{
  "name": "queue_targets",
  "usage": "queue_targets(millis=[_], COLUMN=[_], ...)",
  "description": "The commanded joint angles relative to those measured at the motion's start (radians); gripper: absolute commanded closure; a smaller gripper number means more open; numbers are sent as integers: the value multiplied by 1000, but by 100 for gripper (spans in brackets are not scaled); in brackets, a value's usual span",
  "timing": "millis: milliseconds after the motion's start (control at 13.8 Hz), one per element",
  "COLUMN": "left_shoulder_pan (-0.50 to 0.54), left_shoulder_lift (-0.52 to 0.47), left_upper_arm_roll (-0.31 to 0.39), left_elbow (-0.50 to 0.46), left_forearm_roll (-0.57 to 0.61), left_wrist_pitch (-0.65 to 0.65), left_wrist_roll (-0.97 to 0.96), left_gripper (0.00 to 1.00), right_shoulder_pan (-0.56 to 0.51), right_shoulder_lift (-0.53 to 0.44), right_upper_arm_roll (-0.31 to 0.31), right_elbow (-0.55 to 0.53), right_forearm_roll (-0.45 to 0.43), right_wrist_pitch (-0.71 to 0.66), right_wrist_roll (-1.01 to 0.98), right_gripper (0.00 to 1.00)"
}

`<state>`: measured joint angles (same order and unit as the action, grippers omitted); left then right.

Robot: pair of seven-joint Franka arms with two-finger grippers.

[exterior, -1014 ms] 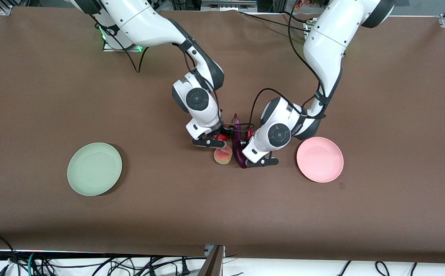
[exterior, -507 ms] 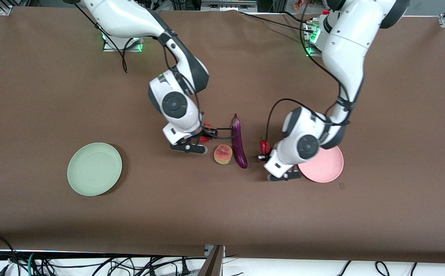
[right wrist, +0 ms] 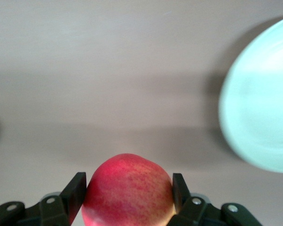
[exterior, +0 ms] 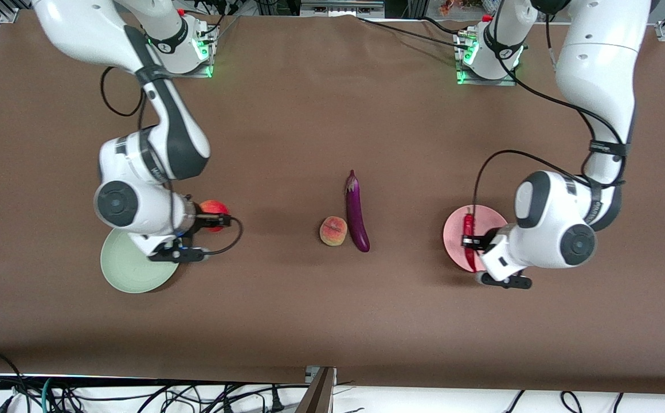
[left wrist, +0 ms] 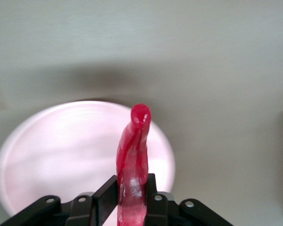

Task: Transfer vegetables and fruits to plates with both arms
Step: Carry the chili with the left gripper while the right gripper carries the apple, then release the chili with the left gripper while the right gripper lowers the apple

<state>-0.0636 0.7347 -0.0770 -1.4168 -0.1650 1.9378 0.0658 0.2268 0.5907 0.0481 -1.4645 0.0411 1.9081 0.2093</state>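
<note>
With our left hand (exterior: pixel 472 241) clamped on the chili pepper (exterior: pixel 469 241) over the pink plate (exterior: pixel 496 221), and our right hand (exterior: pixel 213 217) clamped on the apple (exterior: pixel 214 207) at three o'clock of the green plate (exterior: pixel 126 275), we should centre each before lowering gently.

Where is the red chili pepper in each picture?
Front view: red chili pepper held by the left gripper over the pink plate.
Left wrist view: chili upright between the fingers, plate beneath.
Right wrist view: not in it.
Shared landmark: the pink plate.
</note>
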Motion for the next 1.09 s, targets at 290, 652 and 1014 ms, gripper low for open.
queue_targets(millis=[290,652,1014], left_shoulder_pan=[77,82,61], left_shoulder_lift=[81,95,77], left_upper_arm_roll=[-12,-12,-26], left_elbow=[-5,-1,57], left_forearm_roll=[56,49,45], left_wrist_pitch=[12,15,-14], left_wrist_roll=[152,158,88], left_gripper=[100,1,0], right_shoulder_pan=[-175,-267,-282], right_shoulder_lift=[21,92,129], right_upper_arm_roll=[-23,-24,-24], right_elbow=[-14,-16,-16], right_forearm_roll=[-99,-98,-101], right_wrist_pitch=[51,167,250], right_wrist_roll=[-309,-456,-496], right_gripper=[73,73,72])
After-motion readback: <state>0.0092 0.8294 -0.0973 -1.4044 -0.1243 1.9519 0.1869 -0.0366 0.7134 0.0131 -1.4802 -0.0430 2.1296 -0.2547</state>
